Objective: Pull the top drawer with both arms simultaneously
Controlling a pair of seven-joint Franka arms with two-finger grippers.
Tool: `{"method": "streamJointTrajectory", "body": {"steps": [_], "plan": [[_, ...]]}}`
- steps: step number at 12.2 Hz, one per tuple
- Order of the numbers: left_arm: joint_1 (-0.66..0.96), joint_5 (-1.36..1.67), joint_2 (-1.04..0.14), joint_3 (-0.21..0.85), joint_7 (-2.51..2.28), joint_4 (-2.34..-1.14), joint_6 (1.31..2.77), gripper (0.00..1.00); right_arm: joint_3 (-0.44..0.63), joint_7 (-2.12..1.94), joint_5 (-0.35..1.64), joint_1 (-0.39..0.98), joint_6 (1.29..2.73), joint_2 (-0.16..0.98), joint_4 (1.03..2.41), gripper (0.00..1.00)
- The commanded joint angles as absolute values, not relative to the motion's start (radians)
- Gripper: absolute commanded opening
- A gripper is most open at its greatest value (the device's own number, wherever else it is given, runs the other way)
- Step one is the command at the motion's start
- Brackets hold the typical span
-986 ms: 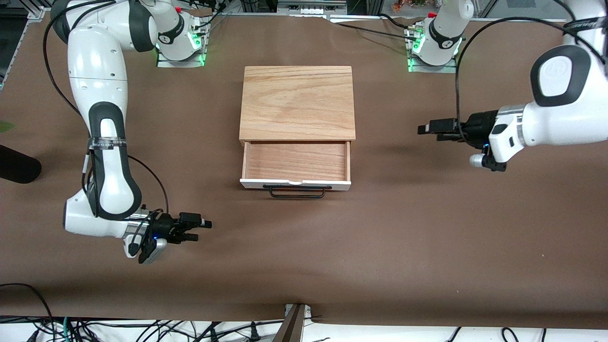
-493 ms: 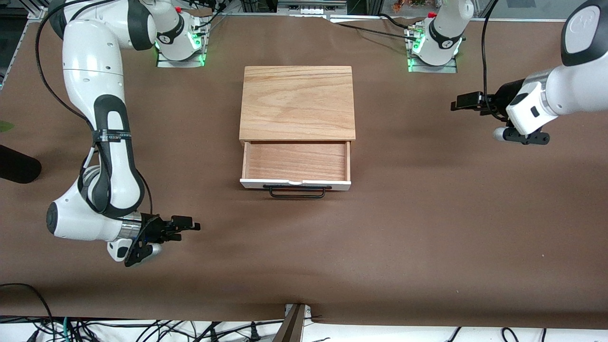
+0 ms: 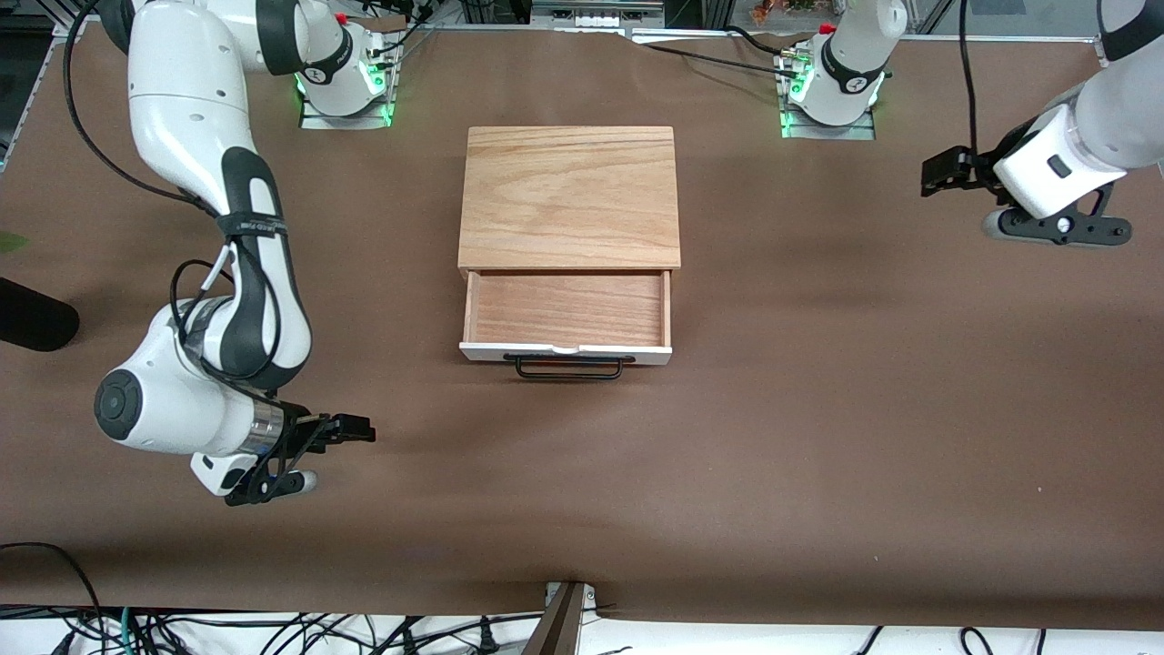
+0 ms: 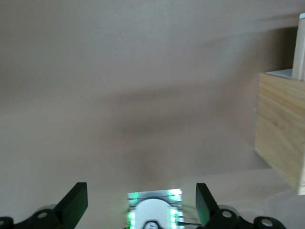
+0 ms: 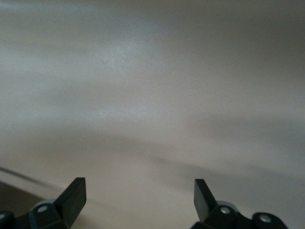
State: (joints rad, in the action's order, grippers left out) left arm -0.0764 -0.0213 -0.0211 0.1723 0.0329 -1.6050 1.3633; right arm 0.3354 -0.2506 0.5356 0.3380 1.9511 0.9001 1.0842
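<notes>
The top drawer [image 3: 566, 314] stands pulled out of the wooden box [image 3: 569, 196], showing its reddish wood inside, white front panel [image 3: 564, 352] and black wire handle [image 3: 568, 367]. My right gripper [image 3: 359, 429] hangs open and empty over bare brown table, toward the right arm's end, well apart from the handle. In the right wrist view the right gripper [image 5: 138, 193] shows only tabletop between its fingers. My left gripper [image 3: 937, 171] is open and empty over the table at the left arm's end. In the left wrist view the left gripper [image 4: 140, 202] frames a green-lit arm base, with the box's side [image 4: 281, 129] off to one edge.
Two arm bases with green lights [image 3: 346, 91] [image 3: 827, 91] stand along the table's edge farthest from the front camera. A dark object [image 3: 32, 314] lies at the right arm's end. Loose cables [image 3: 273, 632] run below the table's front edge. Brown paper [image 3: 818, 437] covers the table.
The left arm has swung away from the box toward its own end of the table. The right gripper has drawn back slightly toward the right arm's end. The drawer has not moved.
</notes>
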Motion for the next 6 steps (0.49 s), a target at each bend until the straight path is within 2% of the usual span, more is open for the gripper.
{"method": "streamJointTrajectory", "body": {"steps": [1, 6], "plan": [[-0.074, -0.086, -0.028, 0.173, 0.097, -1.580, 1.347, 1.00, 0.368, -0.233, 0.482, 0.345, 1.936, 0.853, 1.112, 1.00], [-0.075, 0.030, -0.006, 0.132, 0.014, -1.574, 1.350, 1.00, 0.394, -0.127, 0.373, 0.356, 1.807, 0.779, 1.112, 1.00]]}}
